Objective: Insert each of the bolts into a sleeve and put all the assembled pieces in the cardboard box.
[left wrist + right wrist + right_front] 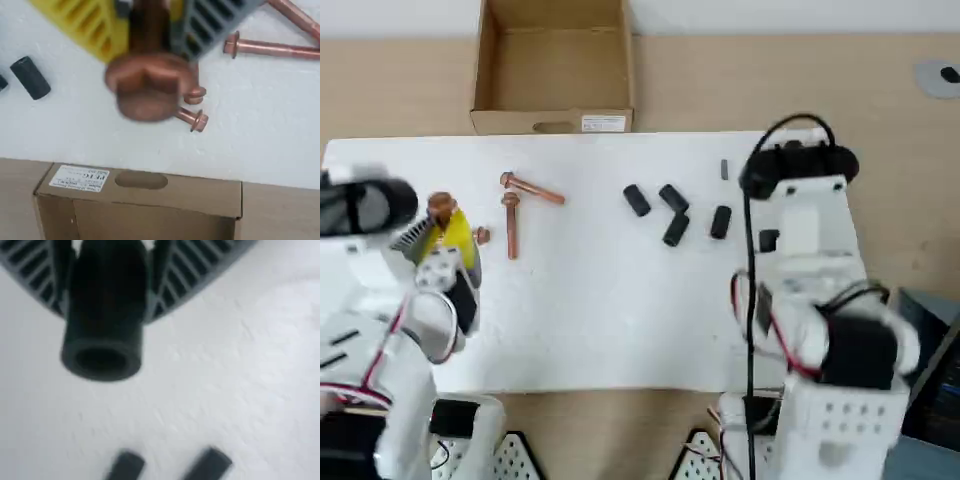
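The right gripper is clamped around a black sleeve, with its grey ribbed fingers pressed against both sides of the tube. The sleeve sticks out past the fingertips. Its open end faces the camera, showing a dark round bore inside a thick rim. Beneath it lies a white surface with a faint texture. A second sleeve and a third sleeve rest flat on that surface, near each other with a gap between them, slanted the same way and apart from the held one.

White sheet on wooden table carries copper bolts and black sleeves
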{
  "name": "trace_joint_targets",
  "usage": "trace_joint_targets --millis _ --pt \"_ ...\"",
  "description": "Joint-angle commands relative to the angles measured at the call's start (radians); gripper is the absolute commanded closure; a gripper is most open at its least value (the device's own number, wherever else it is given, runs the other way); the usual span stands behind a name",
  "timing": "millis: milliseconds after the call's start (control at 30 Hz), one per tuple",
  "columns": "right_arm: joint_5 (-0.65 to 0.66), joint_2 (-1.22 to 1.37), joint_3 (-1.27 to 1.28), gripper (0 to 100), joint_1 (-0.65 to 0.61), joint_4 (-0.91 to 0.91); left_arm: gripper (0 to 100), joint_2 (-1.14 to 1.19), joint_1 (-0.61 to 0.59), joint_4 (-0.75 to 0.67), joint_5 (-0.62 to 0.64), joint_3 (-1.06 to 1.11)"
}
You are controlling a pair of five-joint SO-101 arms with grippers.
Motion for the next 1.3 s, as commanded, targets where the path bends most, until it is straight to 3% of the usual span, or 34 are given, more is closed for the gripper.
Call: trace_joint_targets --millis 0,100,267,500,967,1267 --pt "-0.041 -0.14 0.124 98.9 -0.053 -0.112 100 -0.16 0.008 -0.095 0.009 0.193" --pt "-0.061 -0.259 0.257 98.9 -0.097 -0.203 100 -0.288 0.009 -0.137 0.028 0.316" --pt "-0.061 -0.446 0.456 98.9 -0.202 -0.321 100 -0.456 0.054 -0.169 0.189 0.451" --pt "-0.06 -0.63 0.615 98.9 -0.407 -0.397 100 -0.456 0.158 -0.23 0.404 0.479" --pt "-0.054 -0.854 0.792 98.9 -0.751 -0.54 100 -0.456 0.368 -0.419 0.439 0.476" --pt "-0.018 -0.863 0.817 98.9 -0.782 -0.565 100 -0.455 0.407 -0.448 0.525 0.476"
